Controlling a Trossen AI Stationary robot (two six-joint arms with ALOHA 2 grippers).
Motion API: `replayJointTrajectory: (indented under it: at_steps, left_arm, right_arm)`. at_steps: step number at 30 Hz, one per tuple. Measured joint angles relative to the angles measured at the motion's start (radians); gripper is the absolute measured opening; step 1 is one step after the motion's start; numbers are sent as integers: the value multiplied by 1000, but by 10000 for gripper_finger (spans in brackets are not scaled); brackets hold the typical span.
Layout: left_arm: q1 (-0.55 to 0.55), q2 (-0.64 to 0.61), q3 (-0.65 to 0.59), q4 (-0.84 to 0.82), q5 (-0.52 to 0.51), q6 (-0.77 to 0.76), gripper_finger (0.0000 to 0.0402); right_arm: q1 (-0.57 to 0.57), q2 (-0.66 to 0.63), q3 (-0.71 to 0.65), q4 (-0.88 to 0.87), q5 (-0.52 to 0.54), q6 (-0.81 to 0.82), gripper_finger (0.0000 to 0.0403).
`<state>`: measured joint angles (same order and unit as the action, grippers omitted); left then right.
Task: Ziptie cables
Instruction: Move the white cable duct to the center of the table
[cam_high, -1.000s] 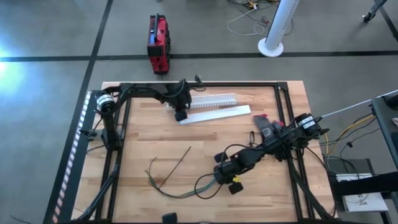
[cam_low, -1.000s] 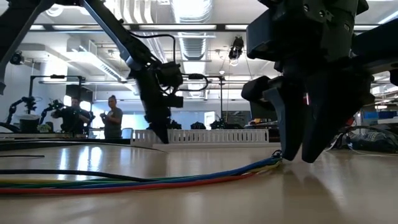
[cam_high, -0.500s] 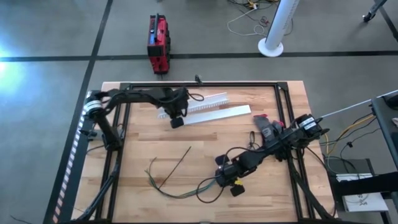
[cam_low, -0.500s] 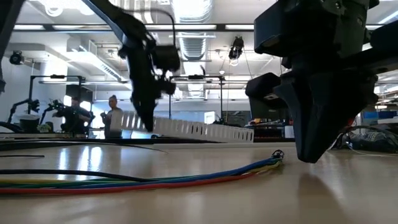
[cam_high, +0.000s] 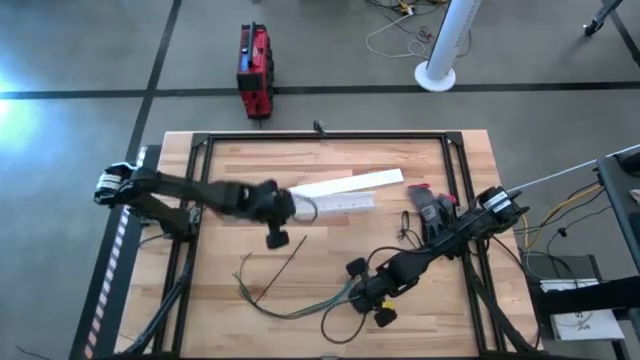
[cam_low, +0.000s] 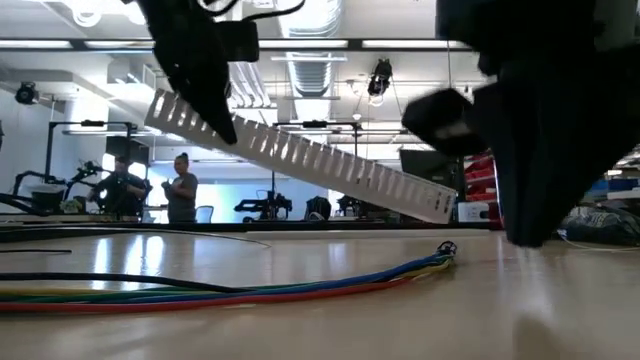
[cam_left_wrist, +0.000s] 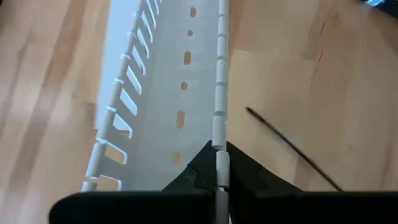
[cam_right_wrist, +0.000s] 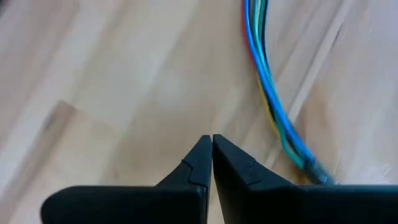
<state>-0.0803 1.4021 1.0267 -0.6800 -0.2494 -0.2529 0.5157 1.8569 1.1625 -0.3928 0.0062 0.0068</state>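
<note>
Left gripper (cam_left_wrist: 217, 163), clamped on the slotted cable duct (cam_left_wrist: 161, 87), has lifted it off the table toward the wires (cam_high: 300, 305); right gripper (cam_right_wrist: 211, 146) hovers closed, empty.

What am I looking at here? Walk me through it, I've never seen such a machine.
Two robot arms work at a wooden table. One picture looks straight down, one looks level across the tabletop, and two come from cameras on the arms' wrists. The left claw is shut on a white slotted cable duct, holding it tilted above the table. A flat white strip lies beside it. The right claw is shut and empty, beside a bundle of coloured wires. A thin black ziptie lies nearby.
</note>
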Motion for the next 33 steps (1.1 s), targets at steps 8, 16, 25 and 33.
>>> replayJointTrajectory:
  at_steps: [8,16,25,33]
  left_arm:
    - [-61,159,-118,191,-135,-104,0]
    - [-66,271,-119,188,11,-40,1]
    - [-149,235,-122,122,81,-17,30]
    - [-166,201,-122,109,79,-63,72]
  right_arm:
    - [11,-2,65,3,105,-98,3]
    - [-67,3,65,-30,70,-161,59]
    - [-151,6,59,-103,-50,-322,156]
    - [-161,64,31,-100,-31,-395,143]
